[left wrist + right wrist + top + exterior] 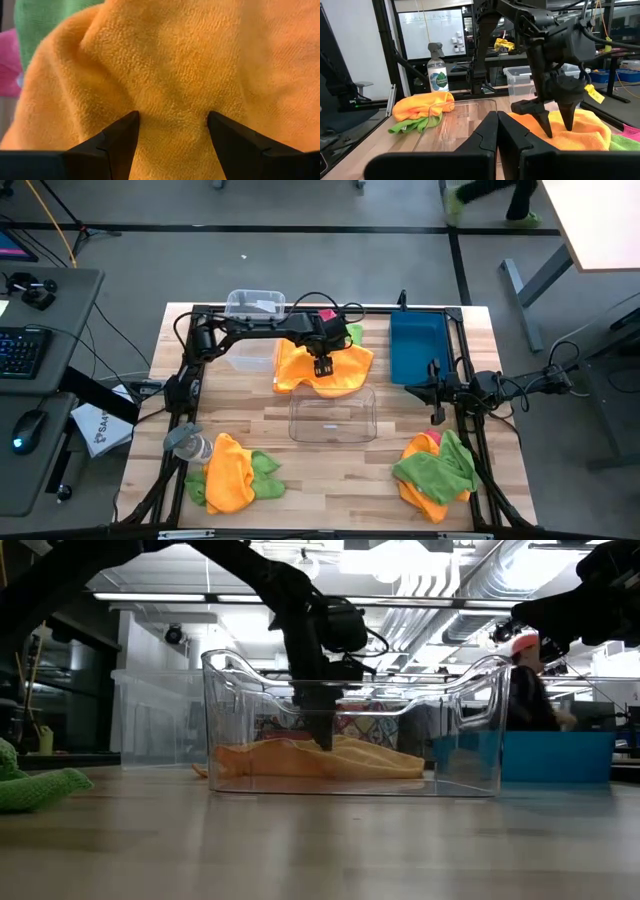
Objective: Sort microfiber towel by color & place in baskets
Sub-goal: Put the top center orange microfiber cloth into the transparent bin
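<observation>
Orange towel (pixel 345 370) under left gripper (pixel 323 367)

The left hand (pixel 323 368) stands on a towel (pixel 345 370) spread at the bench's (pixel 330 480) far middle, behind an empty basket (pixel 332 416). Another basket (pixel 252 305) sits at the far left, a third (pixel 414 348) at the far right beside the right hand (pixel 437 415). Towel heaps (pixel 232 472) (pixel 436 468) lie near both front corners, a spray bottle (pixel 188 444) left of one.
</observation>
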`<state>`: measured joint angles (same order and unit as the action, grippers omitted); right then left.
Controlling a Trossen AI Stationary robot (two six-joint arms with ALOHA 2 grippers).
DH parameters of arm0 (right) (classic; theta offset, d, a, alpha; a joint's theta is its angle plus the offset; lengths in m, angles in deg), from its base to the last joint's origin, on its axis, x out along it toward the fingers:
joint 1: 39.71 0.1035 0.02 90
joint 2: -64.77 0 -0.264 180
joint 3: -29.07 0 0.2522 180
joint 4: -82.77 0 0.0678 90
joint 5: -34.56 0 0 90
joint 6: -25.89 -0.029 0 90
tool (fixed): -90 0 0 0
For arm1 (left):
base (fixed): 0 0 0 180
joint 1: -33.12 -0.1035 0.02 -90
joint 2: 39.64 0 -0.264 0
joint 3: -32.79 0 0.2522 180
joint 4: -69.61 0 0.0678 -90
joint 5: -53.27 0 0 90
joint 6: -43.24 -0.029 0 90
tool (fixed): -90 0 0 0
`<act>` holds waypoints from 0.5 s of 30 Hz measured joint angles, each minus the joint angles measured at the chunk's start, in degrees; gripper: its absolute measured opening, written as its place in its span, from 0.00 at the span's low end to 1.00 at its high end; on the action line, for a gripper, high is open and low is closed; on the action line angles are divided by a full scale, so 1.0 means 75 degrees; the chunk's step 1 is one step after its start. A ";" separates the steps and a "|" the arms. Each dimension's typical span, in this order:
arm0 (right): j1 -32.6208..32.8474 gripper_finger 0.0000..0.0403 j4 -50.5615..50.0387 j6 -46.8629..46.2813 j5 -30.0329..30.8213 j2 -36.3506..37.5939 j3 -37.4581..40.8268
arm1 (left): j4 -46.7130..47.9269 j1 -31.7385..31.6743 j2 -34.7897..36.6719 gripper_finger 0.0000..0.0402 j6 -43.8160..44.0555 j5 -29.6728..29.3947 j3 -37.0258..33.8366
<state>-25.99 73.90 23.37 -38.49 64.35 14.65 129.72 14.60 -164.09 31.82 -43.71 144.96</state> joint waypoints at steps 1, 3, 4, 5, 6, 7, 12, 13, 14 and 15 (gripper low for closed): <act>0.0000 0.00 0.0000 0.0000 0.0003 0.0000 0.0002 | -0.0006 0.0000 -0.0002 0.55 -0.0081 -0.0003 0.0000; -0.0002 0.00 0.0000 0.0000 0.0000 0.0000 0.0002 | -0.0007 0.0015 -0.0002 0.47 -0.0279 -0.0011 0.0000; 0.0000 0.00 0.0000 0.0000 0.0002 0.0000 0.0002 | -0.0008 0.0025 0.0000 0.41 -0.0365 -0.0019 0.0000; 0.0000 0.00 0.0000 0.0000 0.0000 0.0000 0.0002 | 0.0006 0.0029 0.0043 0.32 -0.0466 -0.0002 -0.0001; 0.0000 0.00 -0.0003 0.0003 0.0000 0.0000 0.0002 | 0.0018 0.0030 0.0073 0.23 -0.0557 0.0068 -0.0003; -0.0001 0.00 -0.0001 0.0000 0.0003 0.0000 0.0002 | -0.0005 0.0035 0.0113 0.12 -0.0620 0.0162 0.0000; -0.0001 0.00 -0.0025 0.0000 0.0000 0.0003 0.0002 | 0.0024 0.0041 0.0827 0.01 -0.0639 0.0152 -0.0003; -0.0002 0.00 -0.0050 0.0000 0.0004 0.0003 0.0002 | 0.0025 0.0041 0.1101 0.01 -0.0635 0.0170 -0.0003; -0.0001 0.00 -0.0089 0.0001 0.0003 0.0006 0.0002 | -0.0069 0.0041 0.1425 0.01 -0.0648 0.0182 -0.0003; -0.0002 0.00 -0.0122 0.0002 0.0000 0.0005 0.0002 | -0.0180 0.0048 0.1796 0.00 -0.0705 0.0182 -0.0003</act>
<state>-26.01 72.98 23.39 -38.49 64.38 14.67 128.37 14.96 -150.62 26.53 -42.35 144.94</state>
